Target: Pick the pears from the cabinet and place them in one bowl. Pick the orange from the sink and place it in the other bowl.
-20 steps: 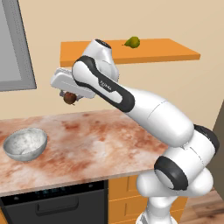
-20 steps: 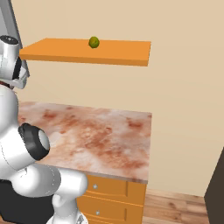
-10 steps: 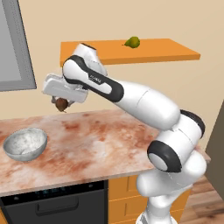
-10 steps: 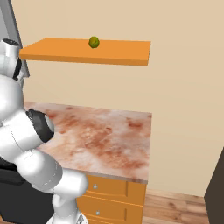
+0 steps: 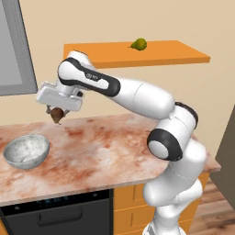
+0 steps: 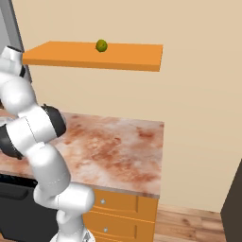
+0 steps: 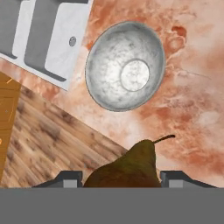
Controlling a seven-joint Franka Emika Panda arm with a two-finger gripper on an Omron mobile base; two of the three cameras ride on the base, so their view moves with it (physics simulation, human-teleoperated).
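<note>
The tool (image 5: 57, 114) is clamped tight on the dark brown pear (image 5: 56, 115), mid-left of frame, above the marbled counter (image 5: 105, 151). The speckled grey bowl (image 5: 26, 150) sits lower left; the yellow-green pear (image 5: 138, 44) rests on the flat orange shelf (image 5: 174, 54) up top.

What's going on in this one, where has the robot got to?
The arm is carrying the brown pear in its closed gripper above the counter, not far from the speckled bowl. In the hand view the bowl lies ahead and is empty, so nothing has been dropped yet. The green pear sits on the orange shelf. A corner of the sink shows beside the bowl.
</note>
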